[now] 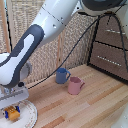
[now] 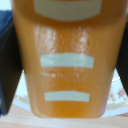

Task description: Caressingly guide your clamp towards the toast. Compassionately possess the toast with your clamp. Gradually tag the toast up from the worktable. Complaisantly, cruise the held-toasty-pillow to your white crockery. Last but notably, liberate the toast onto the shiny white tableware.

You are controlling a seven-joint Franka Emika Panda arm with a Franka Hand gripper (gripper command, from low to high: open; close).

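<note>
Your hand (image 1: 12,111) sits low at the exterior view's left, its blue fingers (image 1: 6,113) clenched on the toast (image 1: 13,114). You can see the toast held between them right over the plate (image 1: 29,116), which lies on the bench (image 1: 90,102) at the lower left corner of that view. Whether the toast touches the plate or hangs just above it, you cannot tell from here.

In the wrist view the toast (image 2: 67,60) fills nearly the whole picture, a glossy orange slab with 3 pale bars across it. A dark finger (image 2: 8,65) presses against one side of it and another dark edge shows on the opposite side. Past the toast's end you can make out the plate's white rim (image 2: 116,95) with faint speckled markings, and a strip of the bench (image 2: 60,122) beyond that.

The white arm (image 1: 35,40) sweeps down from the top of the exterior view to the hand, with a black cable (image 1: 75,47) trailing behind it. 2 mugs stand near the middle of the bench, well apart from the plate: a blue mug (image 1: 62,75) and a pink mug (image 1: 75,85) just beside it, toward the exterior view's right. A dark brown cabinet (image 1: 110,45) with drawers stands at the far right.
</note>
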